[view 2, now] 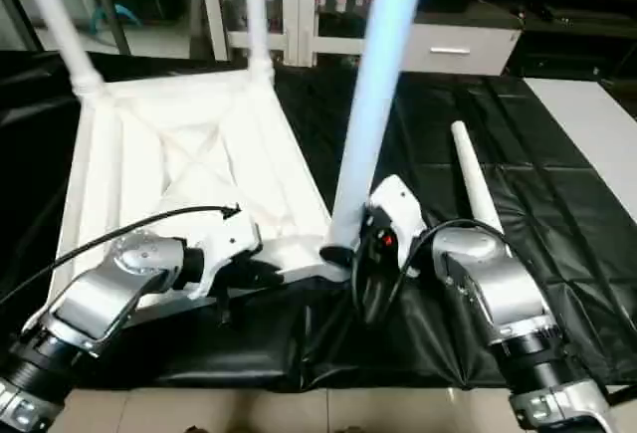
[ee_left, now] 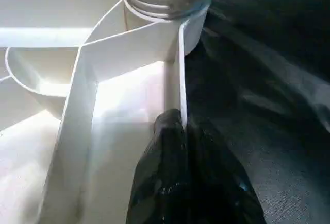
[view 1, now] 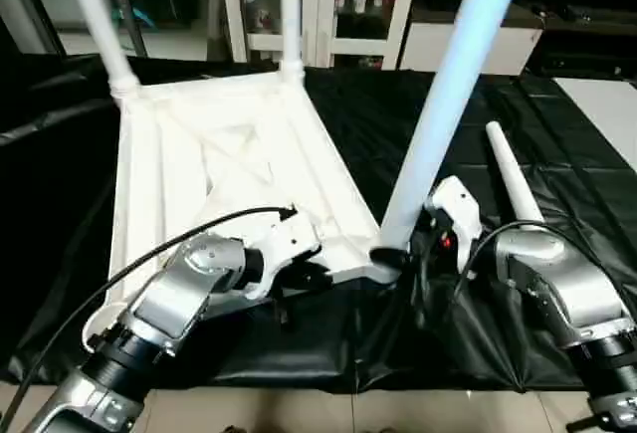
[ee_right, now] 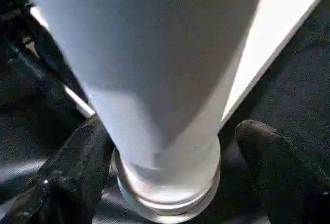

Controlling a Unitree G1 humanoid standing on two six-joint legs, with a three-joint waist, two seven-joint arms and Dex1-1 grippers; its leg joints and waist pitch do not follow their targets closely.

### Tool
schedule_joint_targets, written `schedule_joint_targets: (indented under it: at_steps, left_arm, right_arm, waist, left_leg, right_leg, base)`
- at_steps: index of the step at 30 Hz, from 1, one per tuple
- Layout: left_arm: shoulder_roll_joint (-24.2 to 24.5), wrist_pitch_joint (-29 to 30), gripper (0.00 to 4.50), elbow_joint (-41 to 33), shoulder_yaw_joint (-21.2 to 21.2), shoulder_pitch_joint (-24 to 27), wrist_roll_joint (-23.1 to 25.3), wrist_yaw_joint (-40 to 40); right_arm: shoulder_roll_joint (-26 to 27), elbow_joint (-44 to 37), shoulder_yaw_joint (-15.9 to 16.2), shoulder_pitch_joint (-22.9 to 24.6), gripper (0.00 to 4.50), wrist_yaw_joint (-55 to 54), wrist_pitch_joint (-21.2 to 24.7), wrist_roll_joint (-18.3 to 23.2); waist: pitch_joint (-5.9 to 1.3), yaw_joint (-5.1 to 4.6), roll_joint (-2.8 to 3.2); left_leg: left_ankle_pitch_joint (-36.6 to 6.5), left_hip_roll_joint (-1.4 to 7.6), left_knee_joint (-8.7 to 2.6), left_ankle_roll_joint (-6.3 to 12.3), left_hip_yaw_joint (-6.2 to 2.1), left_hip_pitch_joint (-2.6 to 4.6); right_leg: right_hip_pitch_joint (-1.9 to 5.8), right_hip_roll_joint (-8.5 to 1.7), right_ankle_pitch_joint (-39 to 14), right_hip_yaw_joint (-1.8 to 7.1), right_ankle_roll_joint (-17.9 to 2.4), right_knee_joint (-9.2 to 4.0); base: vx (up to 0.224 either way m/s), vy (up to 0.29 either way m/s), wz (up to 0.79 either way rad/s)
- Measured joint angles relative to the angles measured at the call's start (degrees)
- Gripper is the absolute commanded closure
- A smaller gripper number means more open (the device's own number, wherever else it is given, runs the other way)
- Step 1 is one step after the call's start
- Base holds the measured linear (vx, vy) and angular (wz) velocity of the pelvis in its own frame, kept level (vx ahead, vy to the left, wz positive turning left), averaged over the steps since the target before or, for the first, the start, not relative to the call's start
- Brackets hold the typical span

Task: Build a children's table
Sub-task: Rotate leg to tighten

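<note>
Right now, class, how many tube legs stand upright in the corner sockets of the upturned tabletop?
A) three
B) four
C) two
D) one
A: two far legs and one near leg stand in corners of the tabletop, while the fourth leg lies on the black sheet beside it.

Count it up: one white tabletop (view 1: 229, 169) lying ribbed side up on one black sheet (view 1: 557, 204). Four white tube legs in all — three standing in corner sockets, the far-left leg (view 1: 95, 15), the far-right leg (view 1: 290, 10) and the near leg (view 1: 448, 95) — plus one loose leg (view 1: 513, 184) lying on the sheet. Two grippers: left gripper (view 1: 304, 276), right gripper (ee_right: 170, 172).
</note>
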Motion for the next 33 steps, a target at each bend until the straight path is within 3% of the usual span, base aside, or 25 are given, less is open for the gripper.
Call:
schedule_joint_targets:
  at_steps: [9,10,13,20,33]
  left_arm:
    - [0.47,0.03,4.5,-0.13,-0.25,-0.04,-0.08,-0.93]
    - [0.52,0.03,4.5,-0.13,-0.22,-0.04,-0.05,-0.93]
    - [0.59,0.03,4.5,-0.12,-0.22,-0.07,-0.01,-0.92]
    - [0.65,0.03,4.5,-0.1,-0.26,-0.18,-0.01,-0.94]
    - [0.89,0.02,4.5,0.0,-0.26,-0.18,-0.01,-0.96]
  right_arm:
    - [0.16,1.61,0.91,-0.54,0.52,1.62,-1.56,-1.11]
    - [0.45,2.25,0.9,-0.72,0.78,1.56,-1.67,-1.25]
    - [0.76,2.97,1.07,-0.75,0.89,1.73,-2.01,-1.29]
    - [0.88,3.0,1.16,-0.65,1.63,2.5,-2.52,-1.36]
    - [1.72,3.95,0.76,-0.44,1.78,2.54,-3.76,-1.45]
  waist:
    - [-0.02,-0.14,-0.05]
    - [-0.02,-0.18,-0.05]
    - [-0.01,-0.2,0.0]
    - [-0.01,-0.25,0.0]
    - [-0.01,-0.26,0.0]
  left_leg:
    - [0.0,0.01,0.1,0.0,0.03,0.02]
    - [0.01,0.01,0.1,0.0,0.03,0.04]
    - [0.01,0.02,0.14,0.0,0.03,0.05]
    - [0.01,0.02,0.19,0.0,0.03,0.04]
    - [0.01,0.04,0.27,0.0,0.01,0.05]
  right_leg:
    - [0.04,0.0,0.0,0.05,0.0,0.1]
    - [0.05,0.0,0.0,0.06,0.0,0.12]
    - [0.05,0.0,0.0,0.06,0.0,0.13]
    - [0.05,0.0,0.01,0.06,-0.02,0.17]
    - [0.09,0.01,0.03,0.05,-0.04,0.2]
  base:
    - [0.0,0.0,0.0]
    - [0.0,0.0,0.0]
    - [0.0,0.0,0.0]
    - [0.0,0.0,0.0]
    - [0.0,0.0,0.0]
